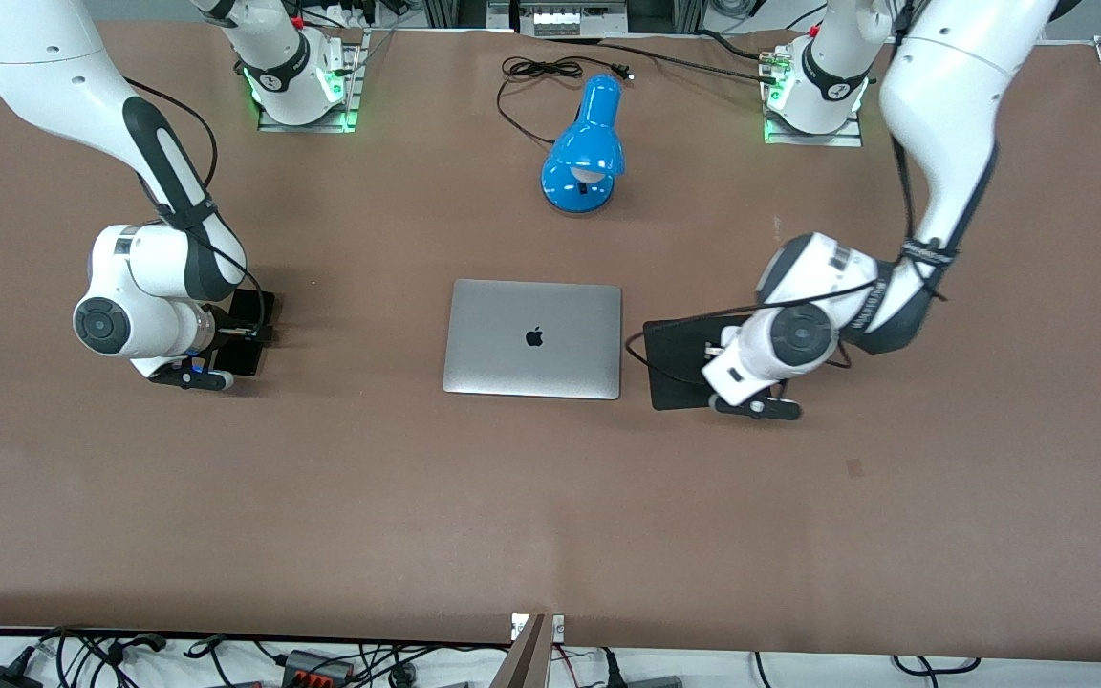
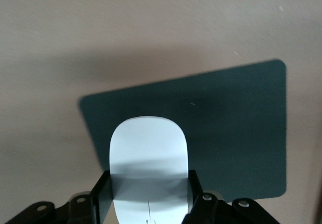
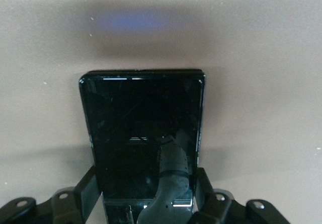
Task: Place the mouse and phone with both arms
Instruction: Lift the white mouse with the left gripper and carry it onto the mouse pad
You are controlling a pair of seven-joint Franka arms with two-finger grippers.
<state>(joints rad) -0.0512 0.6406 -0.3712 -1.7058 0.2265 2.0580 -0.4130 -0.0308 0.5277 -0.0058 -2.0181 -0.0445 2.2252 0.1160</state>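
My left gripper (image 1: 706, 355) hangs over the black mouse pad (image 1: 675, 368), beside the laptop toward the left arm's end. In the left wrist view the gripper (image 2: 147, 191) is shut on the white mouse (image 2: 148, 153), one finger on each long side, with the pad (image 2: 236, 128) under it. The hand hides the mouse in the front view. My right gripper (image 1: 247, 332) is shut on the black phone (image 1: 252, 308) low over the table toward the right arm's end. The right wrist view shows the phone (image 3: 143, 128) between the fingers (image 3: 86, 189) of that gripper (image 3: 146, 191).
A closed silver laptop (image 1: 533, 337) lies at the table's middle. A blue desk lamp (image 1: 584, 153) with a black cord (image 1: 541, 69) stands farther from the front camera than the laptop. Both arm bases stand along the table's back edge.
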